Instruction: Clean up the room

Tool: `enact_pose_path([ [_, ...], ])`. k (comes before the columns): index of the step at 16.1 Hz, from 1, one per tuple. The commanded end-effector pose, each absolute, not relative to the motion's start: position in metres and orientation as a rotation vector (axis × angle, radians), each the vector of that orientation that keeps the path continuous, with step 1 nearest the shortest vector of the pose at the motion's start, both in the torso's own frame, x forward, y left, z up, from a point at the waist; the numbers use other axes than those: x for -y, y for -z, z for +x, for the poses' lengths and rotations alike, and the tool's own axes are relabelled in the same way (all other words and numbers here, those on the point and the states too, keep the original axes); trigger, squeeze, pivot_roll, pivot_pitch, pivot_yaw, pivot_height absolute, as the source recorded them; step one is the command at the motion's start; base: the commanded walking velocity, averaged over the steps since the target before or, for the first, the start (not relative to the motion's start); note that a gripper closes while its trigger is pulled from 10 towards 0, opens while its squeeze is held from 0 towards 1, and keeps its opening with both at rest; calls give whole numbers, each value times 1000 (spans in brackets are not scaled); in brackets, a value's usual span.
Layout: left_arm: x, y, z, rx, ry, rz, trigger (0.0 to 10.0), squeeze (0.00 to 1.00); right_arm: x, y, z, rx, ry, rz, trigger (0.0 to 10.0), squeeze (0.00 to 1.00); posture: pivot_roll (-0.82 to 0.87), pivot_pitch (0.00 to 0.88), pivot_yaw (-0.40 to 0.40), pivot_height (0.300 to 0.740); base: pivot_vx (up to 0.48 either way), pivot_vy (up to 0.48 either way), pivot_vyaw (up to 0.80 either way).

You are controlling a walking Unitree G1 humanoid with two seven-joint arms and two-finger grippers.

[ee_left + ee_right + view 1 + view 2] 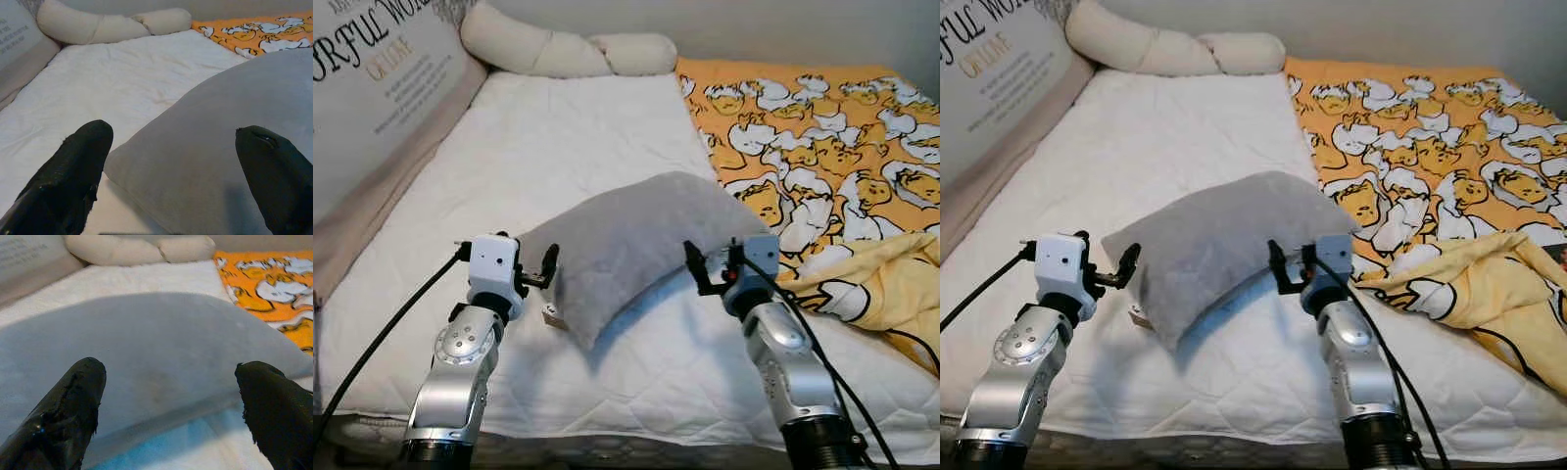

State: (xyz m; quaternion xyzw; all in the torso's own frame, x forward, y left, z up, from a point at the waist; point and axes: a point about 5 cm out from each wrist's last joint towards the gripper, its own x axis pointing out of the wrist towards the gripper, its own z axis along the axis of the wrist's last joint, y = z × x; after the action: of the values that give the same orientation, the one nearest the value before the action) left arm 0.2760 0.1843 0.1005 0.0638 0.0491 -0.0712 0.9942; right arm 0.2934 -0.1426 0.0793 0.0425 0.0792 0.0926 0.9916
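A grey pillow (636, 240) lies slantwise on the white quilted mattress (558, 137), close to the bed's front edge. My left gripper (544, 271) stands open at the pillow's left corner, its fingers (73, 171) on either side of the grey fabric (220, 147) without closing on it. My right gripper (700, 269) is open at the pillow's right end, just in front of its near edge. In the right wrist view the pillow (156, 342) spans the gap between the two black fingers (63, 411).
An orange and yellow duck-print blanket (822, 127) covers the bed's right half, bunched near my right arm. A long cream bolster (558, 49) lies at the head. A big lettered cushion (372, 88) leans along the left side.
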Motion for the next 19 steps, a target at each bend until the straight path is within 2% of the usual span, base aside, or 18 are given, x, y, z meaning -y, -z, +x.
enact_pose_path([
  [1,-182,-98,285,-118,170,134,10000,541,152,-82,299,-171,-132,72,10000,0,69,0,-12,740,0,0,0],
  [5,-190,-79,323,-258,138,176,10000,541,170,-69,299,-273,-33,19,10000,0,50,0,-17,740,0,0,0],
  [8,-191,-57,327,-433,146,227,10000,537,176,-64,295,-317,-20,14,10000,0,23,0,-3,740,0,0,0],
  [11,-168,-44,326,-515,343,220,10000,533,180,-61,301,-332,-18,-12,10000,0,10,0,9,740,0,0,0],
  [14,-124,-45,318,-482,702,194,10000,533,187,-65,314,-337,-21,-32,10000,0,13,0,-5,740,0,0,0],
  [16,-110,-60,315,-399,823,94,10000,537,187,-72,321,-310,-54,-30,10000,0,17,0,-13,740,0,0,0],
  [19,-107,-83,309,-331,963,-18,10000,541,182,-77,330,-298,-108,-10,10000,0,21,0,-22,740,0,0,0],
])
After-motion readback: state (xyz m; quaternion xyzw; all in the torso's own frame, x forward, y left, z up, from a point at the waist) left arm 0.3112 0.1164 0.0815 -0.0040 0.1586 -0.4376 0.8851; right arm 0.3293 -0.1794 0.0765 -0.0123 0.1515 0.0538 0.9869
